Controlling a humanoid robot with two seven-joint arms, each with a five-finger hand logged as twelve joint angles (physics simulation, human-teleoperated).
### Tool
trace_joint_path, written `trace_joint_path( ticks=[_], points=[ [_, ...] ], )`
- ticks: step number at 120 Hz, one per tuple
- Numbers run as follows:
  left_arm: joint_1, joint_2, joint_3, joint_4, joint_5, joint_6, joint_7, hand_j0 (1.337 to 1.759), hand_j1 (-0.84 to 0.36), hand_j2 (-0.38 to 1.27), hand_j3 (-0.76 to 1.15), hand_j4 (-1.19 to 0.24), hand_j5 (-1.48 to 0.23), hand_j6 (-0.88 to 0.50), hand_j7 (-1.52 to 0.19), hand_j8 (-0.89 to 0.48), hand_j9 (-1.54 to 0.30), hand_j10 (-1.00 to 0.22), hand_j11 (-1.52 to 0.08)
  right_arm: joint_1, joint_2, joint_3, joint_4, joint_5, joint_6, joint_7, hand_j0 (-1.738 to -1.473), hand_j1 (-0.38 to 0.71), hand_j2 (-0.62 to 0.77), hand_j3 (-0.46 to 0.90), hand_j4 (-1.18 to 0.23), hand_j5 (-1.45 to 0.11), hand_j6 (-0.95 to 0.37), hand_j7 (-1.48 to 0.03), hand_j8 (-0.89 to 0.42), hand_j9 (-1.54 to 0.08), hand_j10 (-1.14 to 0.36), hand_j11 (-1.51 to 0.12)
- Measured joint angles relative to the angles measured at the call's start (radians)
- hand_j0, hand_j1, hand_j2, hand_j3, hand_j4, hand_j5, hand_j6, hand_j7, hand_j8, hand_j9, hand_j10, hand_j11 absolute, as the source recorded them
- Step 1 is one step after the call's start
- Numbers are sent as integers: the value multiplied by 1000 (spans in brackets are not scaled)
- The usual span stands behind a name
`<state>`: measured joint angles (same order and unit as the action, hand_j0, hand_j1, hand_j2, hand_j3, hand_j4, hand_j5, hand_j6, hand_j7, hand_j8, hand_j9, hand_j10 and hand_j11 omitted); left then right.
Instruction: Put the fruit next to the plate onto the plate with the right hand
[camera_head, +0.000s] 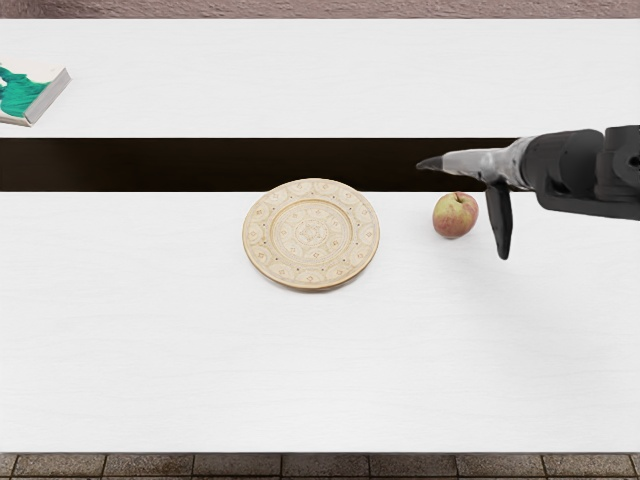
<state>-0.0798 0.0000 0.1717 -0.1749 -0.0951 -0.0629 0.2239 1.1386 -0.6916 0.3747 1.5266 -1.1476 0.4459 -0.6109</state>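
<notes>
A red and yellow apple (455, 214) rests on the white table, just right of a round beige patterned plate (311, 233). My right hand (470, 195) reaches in from the right edge and hovers over the apple. Its fingers (445, 162) stretch out to the left above the fruit, and its dark thumb (501, 222) hangs down on the apple's right side. The hand is open and holds nothing. A small gap separates the thumb from the apple. The plate has nothing on it. No left arm shows.
A book with a green cover (30, 92) lies at the far left on the rear table surface. A dark gap (200, 164) runs between the rear surface and the front one.
</notes>
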Motion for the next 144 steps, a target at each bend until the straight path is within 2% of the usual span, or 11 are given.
trace_joint_path(
  ticks=[18, 49, 84, 144],
  points=[
    [0, 0, 0, 0, 0, 0, 0, 1658, 349, 0, 0, 0, 0, 0, 0, 0, 0, 0, 0, -48, 53, 3, -45, -90, -85, 0, -1658, -349, 1, 0, -3, -1, -5, 0, -4, 0, -3, 0],
    [0, 0, 0, 0, 0, 0, 0, 1658, 349, 0, 0, 0, 0, 0, 0, 0, 0, 0, 0, -72, 124, 0, -139, -133, -155, 0, -1658, -333, -2, 0, -18, -19, -19, -18, -18, -19, -17, -19],
    [0, 0, 0, 0, 0, 0, 0, 1658, 349, 0, 0, 0, 0, 0, 0, 0, 0, 0, 0, -124, 178, -7, -165, -242, -236, 0, -1658, -246, -16, 0, -91, -114, -93, -113, -91, -114, -90, -114],
    [0, 0, 0, 0, 0, 0, 0, 1658, 349, 0, 0, 0, 0, 0, 0, 0, 0, 0, 0, -189, 194, -9, -177, -315, -307, 0, -1658, -128, -35, 0, -190, -242, -192, -242, -190, -242, -189, -242]
  ],
)
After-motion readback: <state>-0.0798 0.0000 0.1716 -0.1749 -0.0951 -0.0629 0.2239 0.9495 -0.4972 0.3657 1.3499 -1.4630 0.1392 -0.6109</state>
